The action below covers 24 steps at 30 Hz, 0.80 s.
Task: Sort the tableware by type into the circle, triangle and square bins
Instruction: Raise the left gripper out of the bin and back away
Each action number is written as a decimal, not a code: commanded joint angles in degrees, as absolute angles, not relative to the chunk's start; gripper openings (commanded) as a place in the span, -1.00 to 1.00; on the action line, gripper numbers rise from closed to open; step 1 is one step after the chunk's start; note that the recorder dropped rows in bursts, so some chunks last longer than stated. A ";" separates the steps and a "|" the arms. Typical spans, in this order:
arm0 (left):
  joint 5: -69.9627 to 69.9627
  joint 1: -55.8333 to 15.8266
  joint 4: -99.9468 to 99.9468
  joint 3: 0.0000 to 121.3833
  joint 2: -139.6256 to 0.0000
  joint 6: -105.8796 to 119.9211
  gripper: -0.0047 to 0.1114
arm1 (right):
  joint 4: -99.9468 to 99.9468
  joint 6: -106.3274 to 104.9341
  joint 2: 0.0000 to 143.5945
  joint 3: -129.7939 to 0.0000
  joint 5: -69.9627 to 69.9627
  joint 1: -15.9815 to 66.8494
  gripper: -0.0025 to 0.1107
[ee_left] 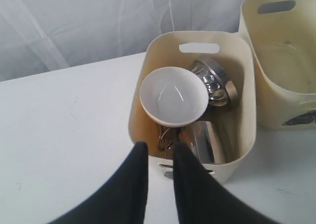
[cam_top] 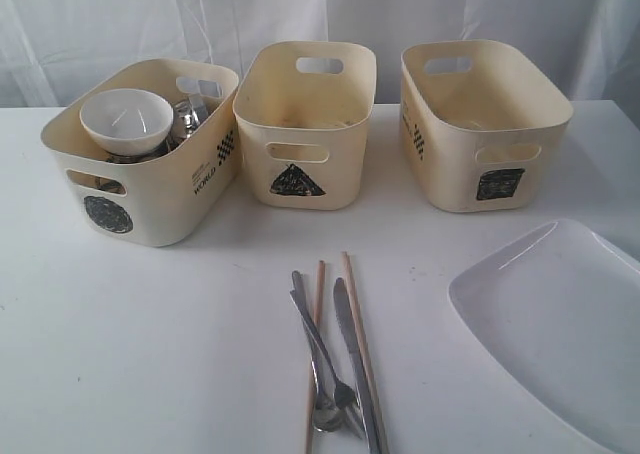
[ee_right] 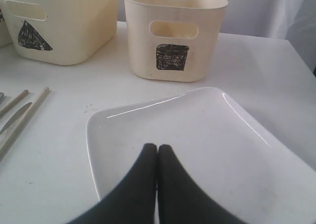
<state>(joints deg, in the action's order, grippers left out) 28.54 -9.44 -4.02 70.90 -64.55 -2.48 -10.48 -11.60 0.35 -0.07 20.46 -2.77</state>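
The circle bin (cam_top: pixel 150 209) on the left holds a white bowl (cam_top: pixel 125 119) lying on steel mugs (cam_top: pixel 190 119). My left gripper (ee_left: pixel 160 146) is mostly shut and empty over the near wall of this bin (ee_left: pixel 148 61). Below it are the white bowl (ee_left: pixel 174 96), a steel vessel on its side (ee_left: pixel 215 83) and a steel mug (ee_left: pixel 210 142). A fork (cam_top: pixel 318 339), spoon (cam_top: pixel 326 417), knife (cam_top: pixel 355 364) and two chopsticks (cam_top: pixel 358 344) lie at the table's front centre. My right gripper (ee_right: pixel 157 146) is shut above the large white plate (ee_right: pixel 207 135). Neither gripper shows in the exterior view.
The triangle bin (cam_top: pixel 305 149) stands in the middle and the square bin (cam_top: pixel 480 134) at the right, both along the back. The white plate (cam_top: pixel 560 314) fills the front right corner. A white curtain hangs behind the table.
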 commanded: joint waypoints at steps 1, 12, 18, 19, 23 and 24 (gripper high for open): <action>26.94 -9.30 -1.78 63.43 -54.04 -3.19 -0.50 | -10.61 -11.77 0.00 0.00 20.12 -2.64 -0.96; 28.11 -9.30 1.13 41.41 -27.48 -2.82 -0.48 | -10.61 -11.77 0.00 0.00 20.12 -2.64 -0.96; 31.38 -9.30 3.74 32.20 -14.94 -2.82 -0.48 | -10.61 -11.77 0.00 0.00 20.12 -2.64 -0.96; 32.03 -9.30 4.32 31.05 -13.04 -2.82 -0.48 | -10.61 -11.77 0.00 0.00 20.12 -2.64 -0.96; 34.11 -9.30 9.26 27.70 -7.05 -2.82 -0.48 | -10.61 -11.77 0.00 0.00 20.12 -2.64 -0.96; 35.03 -9.30 10.36 26.74 -5.76 -2.82 -0.48 | -10.61 -11.77 0.00 0.00 20.12 -2.64 -0.96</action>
